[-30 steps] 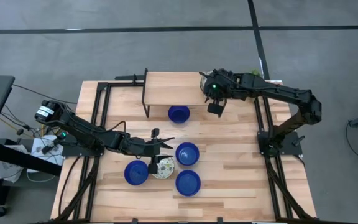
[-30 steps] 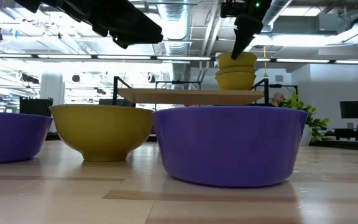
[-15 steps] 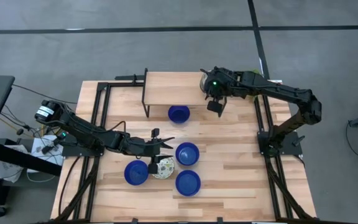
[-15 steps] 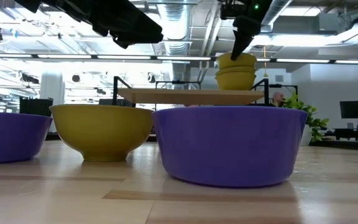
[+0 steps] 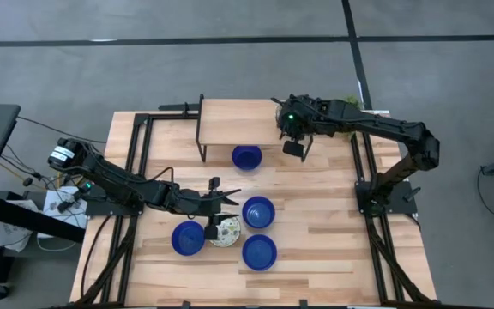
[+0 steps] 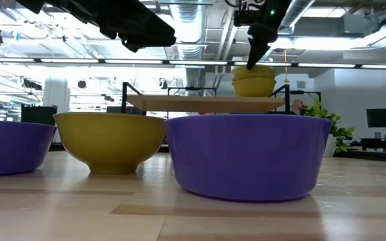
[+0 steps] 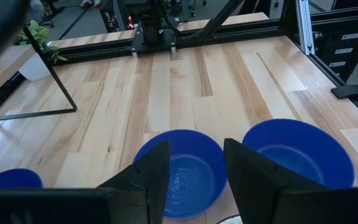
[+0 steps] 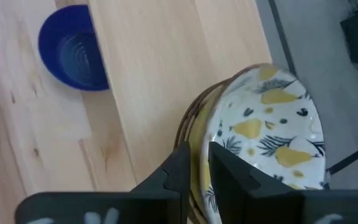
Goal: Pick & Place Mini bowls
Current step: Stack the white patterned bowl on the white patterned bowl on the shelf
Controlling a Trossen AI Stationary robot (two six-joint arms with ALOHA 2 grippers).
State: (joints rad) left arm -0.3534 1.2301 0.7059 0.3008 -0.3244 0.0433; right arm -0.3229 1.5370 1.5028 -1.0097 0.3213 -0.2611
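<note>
On the raised wooden shelf (image 5: pixel 234 123) at the far side of the surface (image 5: pixel 333 215), two patterned mini bowls (image 8: pixel 263 134) are sitting stacked at its right end. The right gripper (image 8: pixel 194 165) is working there, its fingers (image 8: pixel 176 168) nearly closed and straddling the rim of the top bowl; whether they are actually pinching it is unclear. One blue bowl (image 5: pixel 246 157) is lying just in front of the shelf. Well in front of the shelf, three more blue bowls (image 5: pixel 258 212) and one patterned bowl (image 5: pixel 227 231) are clustered together, and the left gripper (image 7: pixel 191 171) is hovering over them, fingers parted and holding nothing.

These bowls are looking glazed and rigid, probably light but slippery and chippable. A rim pinch, one finger inside and one outside, seems the best hold, with a straight lift so the lower bowl is not dragged along.
</note>
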